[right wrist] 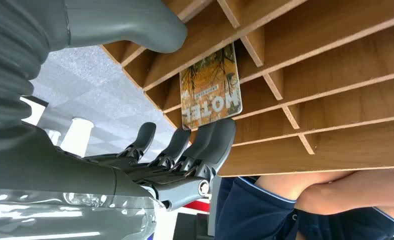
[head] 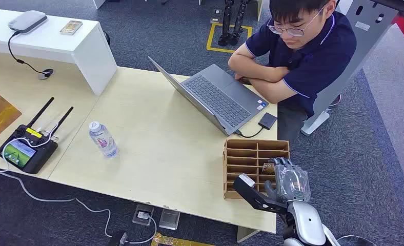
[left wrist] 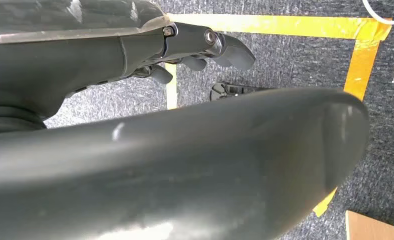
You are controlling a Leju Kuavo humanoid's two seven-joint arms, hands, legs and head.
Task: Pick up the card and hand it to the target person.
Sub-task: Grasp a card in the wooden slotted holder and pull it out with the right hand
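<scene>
A card [right wrist: 211,87] printed with an autumn picture and the word HOTEL stands in a slot of the wooden slotted rack [right wrist: 335,75]. In the head view the card [head: 268,166] peeks out of the rack [head: 246,154] at the desk's near right corner. My right hand [head: 291,182] hovers at the rack's right end with its thumb [right wrist: 130,25] on one side of the card and its fingers [right wrist: 185,145] on the other, spread and holding nothing. One fingertip is close to the card's edge. My left hand [left wrist: 205,45] hangs over the carpet, empty. The person [head: 302,46] sits behind the desk with arms folded.
An open laptop [head: 215,95] and a small dark drive [head: 267,121] lie between the rack and the person. A water bottle [head: 103,139] stands mid-desk, a controller with antennas [head: 25,148] at the left. A white shelf [head: 51,36] sits at the far left.
</scene>
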